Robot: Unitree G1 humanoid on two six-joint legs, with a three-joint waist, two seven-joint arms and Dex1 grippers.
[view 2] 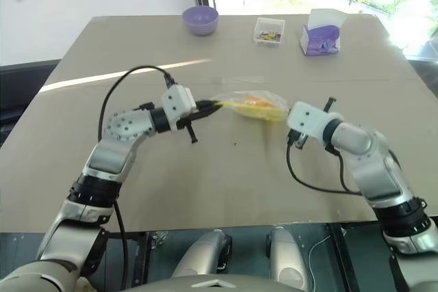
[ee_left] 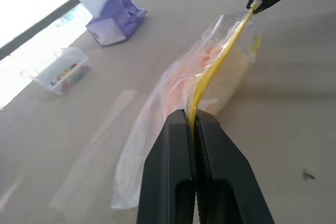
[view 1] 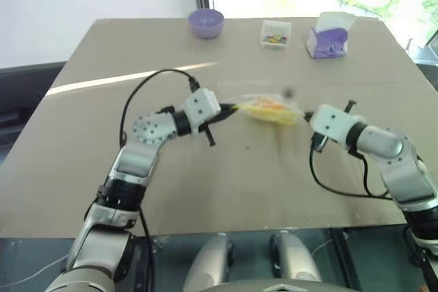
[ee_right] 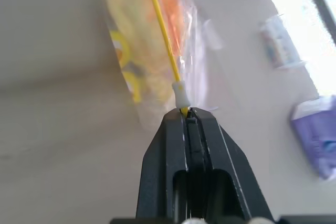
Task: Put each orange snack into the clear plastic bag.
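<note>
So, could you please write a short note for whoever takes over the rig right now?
Left tool: shut on one end of the clear plastic bag's yellow seal strip.
Right tool: shut on the strip's other end.
The bag hangs between them above the table.
Done: an orange snack is inside the bag.
Left: sealing cannot be judged; set the bag down.

A purple bowl (view 1: 206,22), a small clear box (view 1: 275,34) of colourful bits and a purple tissue box (view 1: 330,35) with white tissue sticking up stand in a row along the far edge of the tan table (view 1: 82,141). All three are well apart from each other.
</note>
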